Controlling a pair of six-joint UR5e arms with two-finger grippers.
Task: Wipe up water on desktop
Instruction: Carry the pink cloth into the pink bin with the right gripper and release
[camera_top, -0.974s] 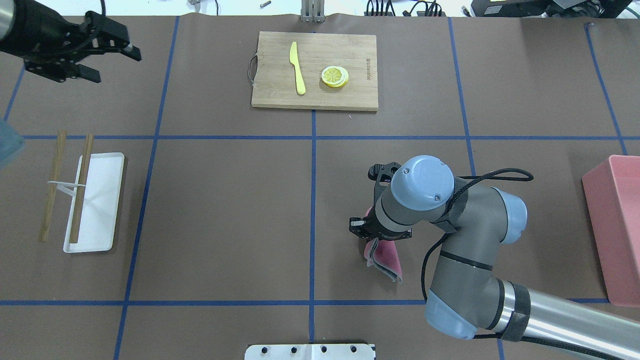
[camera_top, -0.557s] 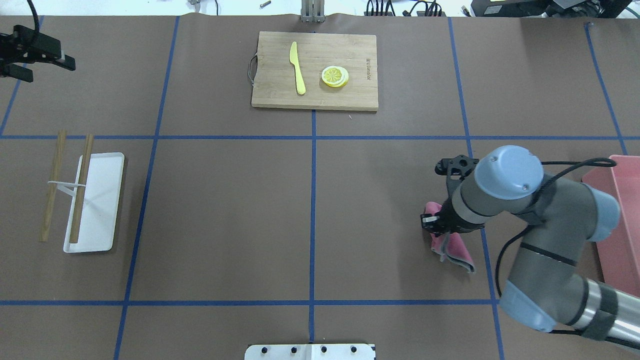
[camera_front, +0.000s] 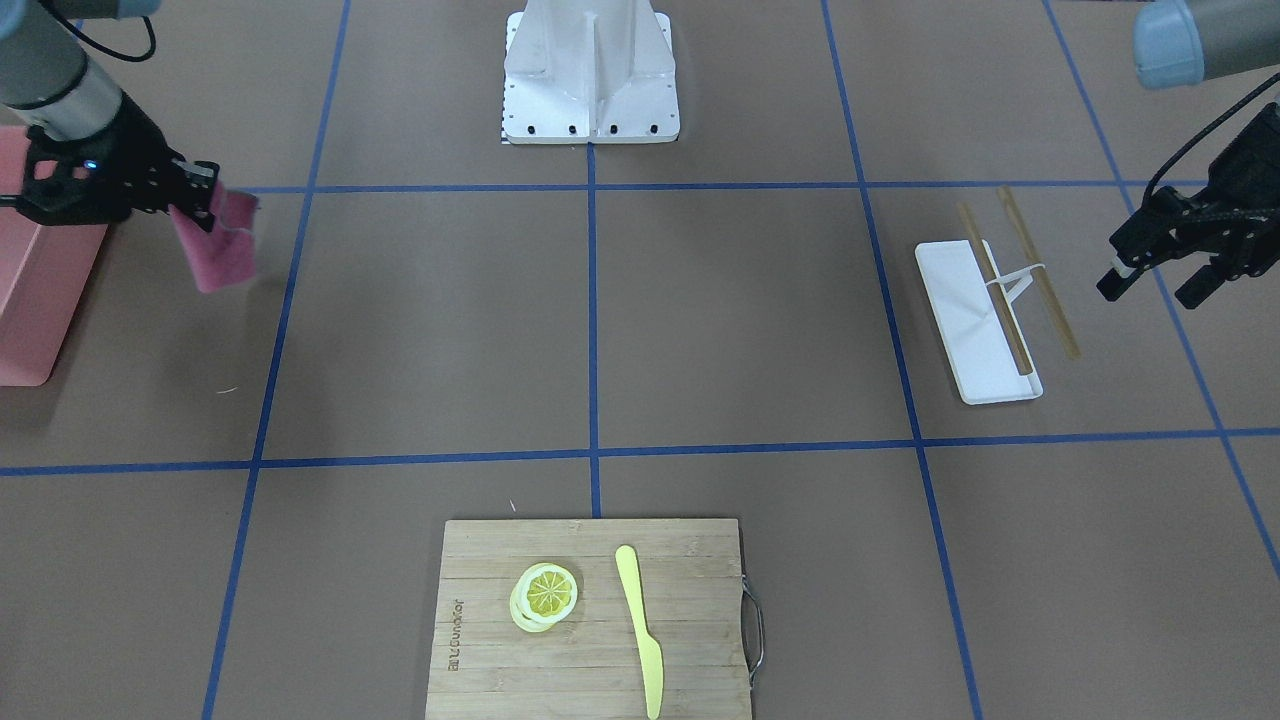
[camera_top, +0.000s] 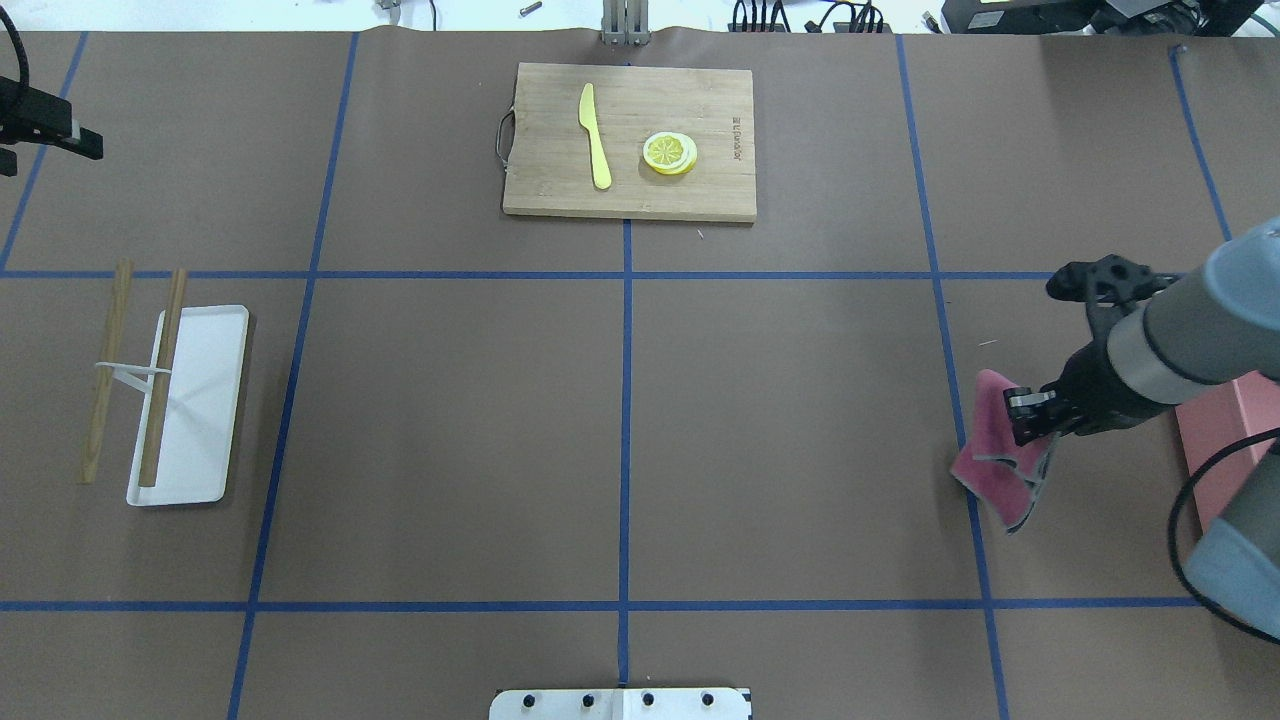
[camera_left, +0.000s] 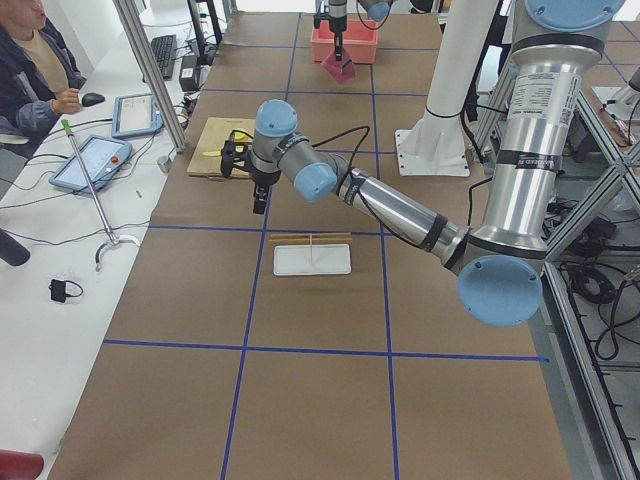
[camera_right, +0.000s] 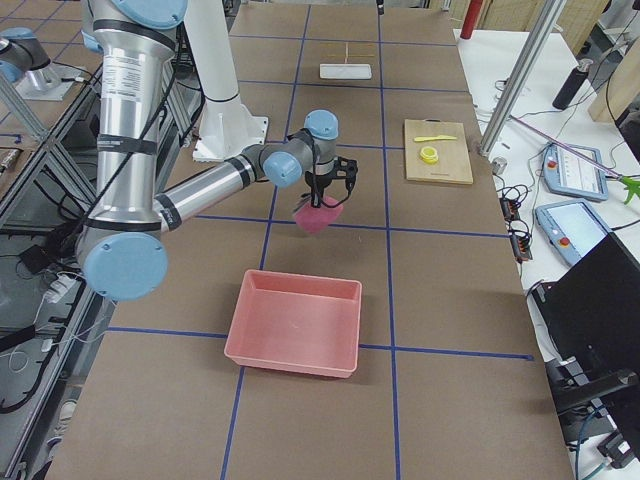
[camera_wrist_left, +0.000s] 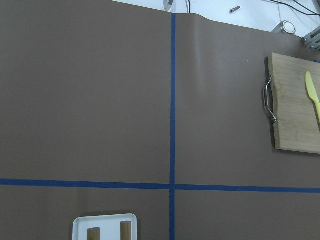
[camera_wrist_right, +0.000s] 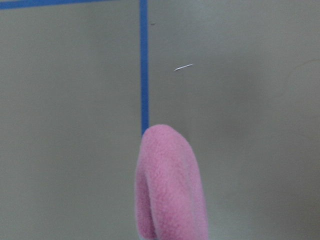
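- My right gripper (camera_top: 1030, 420) was clamped on a pink cloth (camera_top: 1000, 470), which hung folded below my fingers.
- The cloth was over the desktop (camera_top: 450, 420) on my right side, across a blue tape line and near the pink bin (camera_right: 300, 277).
- From the side view the cloth seemed lifted off the surface, though I could not be sure its lowest corner was clear of it.
- My left gripper (camera_front: 1150, 285) hovered with its fingers spread apart and gripping nothing, above the desktop's left end, just beyond the white tray (camera_front: 960, 300) and the two chopsticks (camera_front: 1042, 280).
- The cutting board (camera_top: 700, 190), bearing a yellow knife (camera_top: 597, 140) and lemon slices (camera_top: 669, 152), lay at the desktop's far middle.
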